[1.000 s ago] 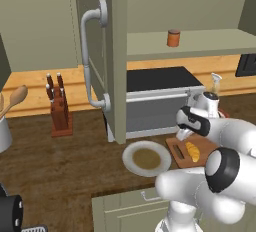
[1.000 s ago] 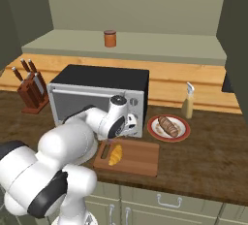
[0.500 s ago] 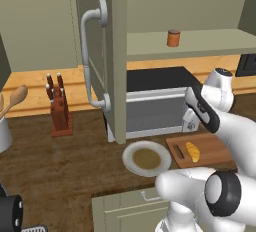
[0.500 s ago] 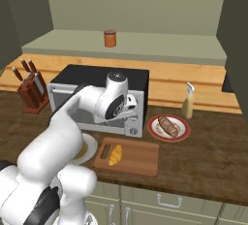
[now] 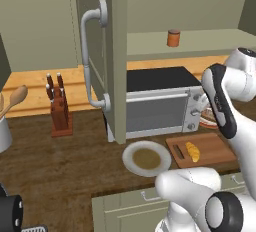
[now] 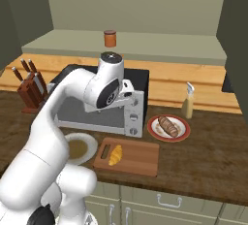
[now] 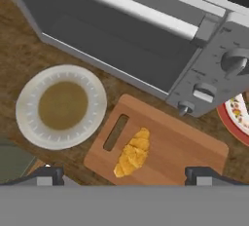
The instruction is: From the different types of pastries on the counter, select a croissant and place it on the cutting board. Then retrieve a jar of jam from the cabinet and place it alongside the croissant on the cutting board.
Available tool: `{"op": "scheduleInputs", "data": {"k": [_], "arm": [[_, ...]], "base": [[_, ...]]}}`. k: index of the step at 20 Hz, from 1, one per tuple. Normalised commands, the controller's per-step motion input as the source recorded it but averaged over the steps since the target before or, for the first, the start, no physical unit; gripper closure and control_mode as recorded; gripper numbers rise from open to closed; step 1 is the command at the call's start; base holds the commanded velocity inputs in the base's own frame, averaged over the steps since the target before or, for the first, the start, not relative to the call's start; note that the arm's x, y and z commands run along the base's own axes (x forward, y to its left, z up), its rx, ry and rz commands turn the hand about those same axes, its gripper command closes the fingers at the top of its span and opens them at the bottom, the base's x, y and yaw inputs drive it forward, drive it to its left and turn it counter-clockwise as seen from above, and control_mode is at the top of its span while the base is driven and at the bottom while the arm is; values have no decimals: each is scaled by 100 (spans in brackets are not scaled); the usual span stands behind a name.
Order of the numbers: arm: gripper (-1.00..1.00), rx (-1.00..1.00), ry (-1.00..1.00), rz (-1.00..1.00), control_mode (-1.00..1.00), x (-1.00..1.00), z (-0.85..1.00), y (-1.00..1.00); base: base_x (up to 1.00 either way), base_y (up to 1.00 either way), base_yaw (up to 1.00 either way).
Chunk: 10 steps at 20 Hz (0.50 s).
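Left base view: the croissant lies on the cutting board, on the counter in front of the microwave. A round plate sits just left of the board. The jam jar stands on the shelf of the cabinet, whose door stands open. A knife block is far left.

Right base view: the jar is on the shelf above the microwave. The croissant rests near the board's handle end. A brownish pastry lies on a red-rimmed plate beyond the board, with a bottle near it.

Hand view: the gripper hangs high over the board, tips spread wide and empty. The croissant lies below, beside the slot handle.
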Motion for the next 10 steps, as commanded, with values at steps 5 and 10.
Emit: {"op": "scheduleInputs", "data": {"k": [5,10], "arm": [[-100,8,0,1,-100,-15,100,0],[-100,6,0,1,-100,-23,100,0]], "base": [[0,0,0],[0,0,0]]}}
